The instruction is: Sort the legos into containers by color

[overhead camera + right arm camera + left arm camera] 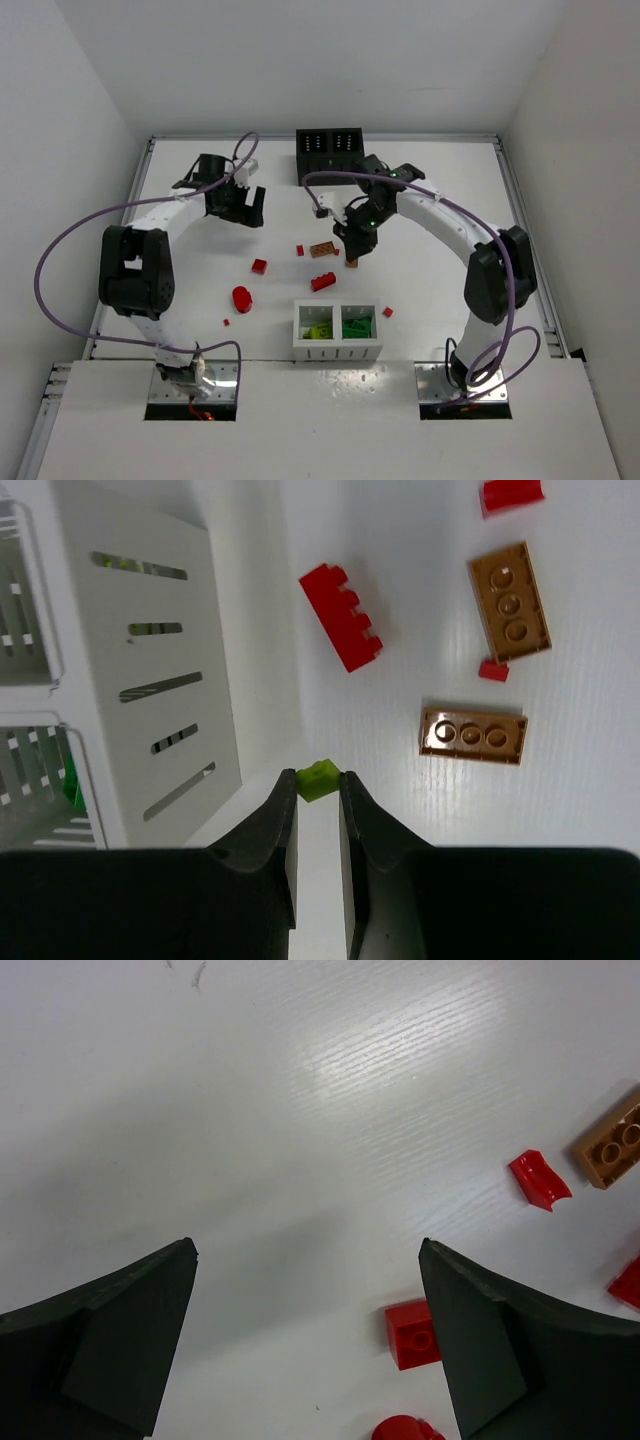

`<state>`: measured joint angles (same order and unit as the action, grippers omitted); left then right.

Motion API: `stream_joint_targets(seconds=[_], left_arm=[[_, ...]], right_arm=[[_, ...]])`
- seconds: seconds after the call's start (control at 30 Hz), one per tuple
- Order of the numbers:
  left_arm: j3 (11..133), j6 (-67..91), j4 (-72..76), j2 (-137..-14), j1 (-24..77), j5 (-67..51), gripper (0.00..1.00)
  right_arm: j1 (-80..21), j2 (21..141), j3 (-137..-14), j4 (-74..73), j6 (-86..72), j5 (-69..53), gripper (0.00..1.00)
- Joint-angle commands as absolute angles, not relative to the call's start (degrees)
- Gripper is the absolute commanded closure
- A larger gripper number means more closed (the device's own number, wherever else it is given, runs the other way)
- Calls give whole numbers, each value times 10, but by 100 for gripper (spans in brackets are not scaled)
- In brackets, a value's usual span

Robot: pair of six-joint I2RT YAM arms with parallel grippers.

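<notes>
R gripper (318, 788) is pinching a lime brick (318, 777) at its tips; white box (338, 349) is sitting close by, base-side of it. L gripper (307, 1250) is hanging spread wide, farther off

**Left jaws wide, right jaws pinched**

The white-and-black left arm (165, 215) arches forward and bends inward, its black two-finger left gripper (308, 1250) spread wide, pointing down. The matching right arm (445, 215) curls inward. Its right gripper (318, 790) pinches a small lime-green plastic brick (319, 778).
</notes>
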<state>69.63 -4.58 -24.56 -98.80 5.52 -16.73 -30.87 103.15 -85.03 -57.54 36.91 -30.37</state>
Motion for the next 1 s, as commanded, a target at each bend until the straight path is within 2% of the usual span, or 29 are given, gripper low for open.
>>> stream_joint_targets(seconds=[0.0, 0.2, 0.33, 0.47, 0.63, 0.97], left_arm=[[708, -24, -225, -993, 48, -161, 0], [785, -38, -288, -1043, 43, -183, 0], [791, -38, -288, -1043, 37, -221, 0], [768, 2, -281, -1029, 37, -221, 0], [697, 26, -262, -969, 25, -200, 0], [651, 8, -262, -909, 20, -187, 0]], right_arm=[[-301, 993, -874, -593, 471, -387, 100], [-311, 981, -868, -553, 477, -419, 100], [-318, 976, -883, -586, 551, -450, 100], [-330, 989, -917, -610, 592, -406, 100], [-335, 1059, -997, -718, 586, -422, 100], [-402, 980, -904, -681, 560, -433, 100]])
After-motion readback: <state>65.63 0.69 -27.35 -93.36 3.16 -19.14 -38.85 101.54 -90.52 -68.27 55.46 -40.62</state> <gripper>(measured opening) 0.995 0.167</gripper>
